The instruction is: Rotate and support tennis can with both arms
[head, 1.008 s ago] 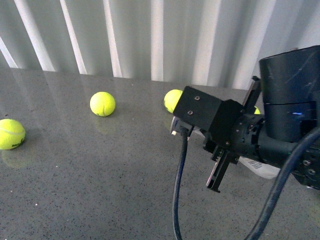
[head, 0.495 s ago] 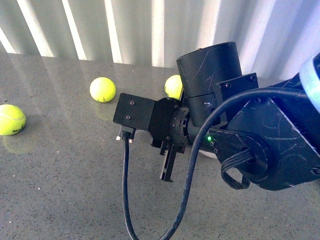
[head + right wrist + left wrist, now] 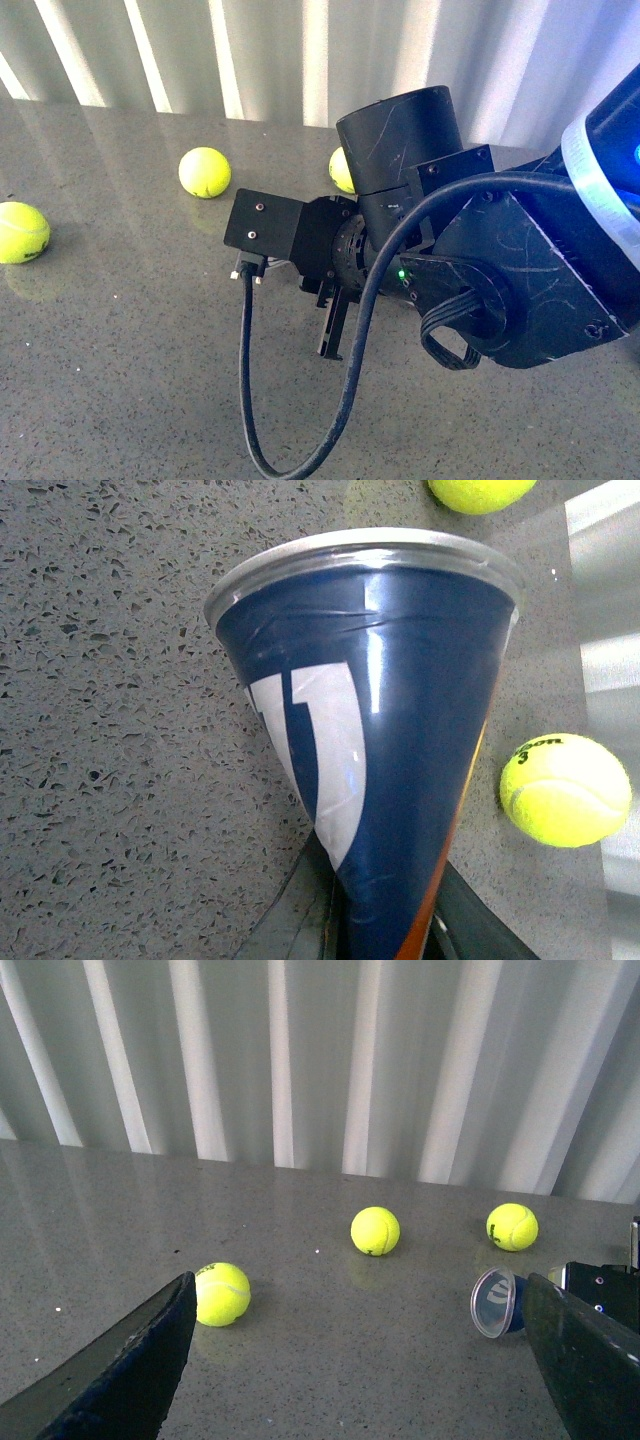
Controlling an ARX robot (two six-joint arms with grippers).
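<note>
Can: the tennis can (image 3: 400, 700) lies on its side, low over the grey bench (image 3: 300, 1380), not far from the bench's far edge. I cannot tell if it touches the bench.
Which way: its long side runs flat along the bench. One end sits in the right hand (image 3: 380, 930). The round rim (image 3: 493, 1302) at the other end points away from that hand.
Right hand: its two fingers (image 3: 290, 925) squeeze the can from both sides.
Right wrist view only: the blue label (image 3: 420, 780) with a big white W, very close up.
Left wrist view only: the can looks small and end-on, with three yellow balls (image 3: 375, 1231) around it on the bench.
Front view: the big black right arm (image 3: 520, 270) hides the can.
Left hand: the left hand (image 3: 358, 1280) is wide open, holds nothing, and is well apart from the can.
</note>
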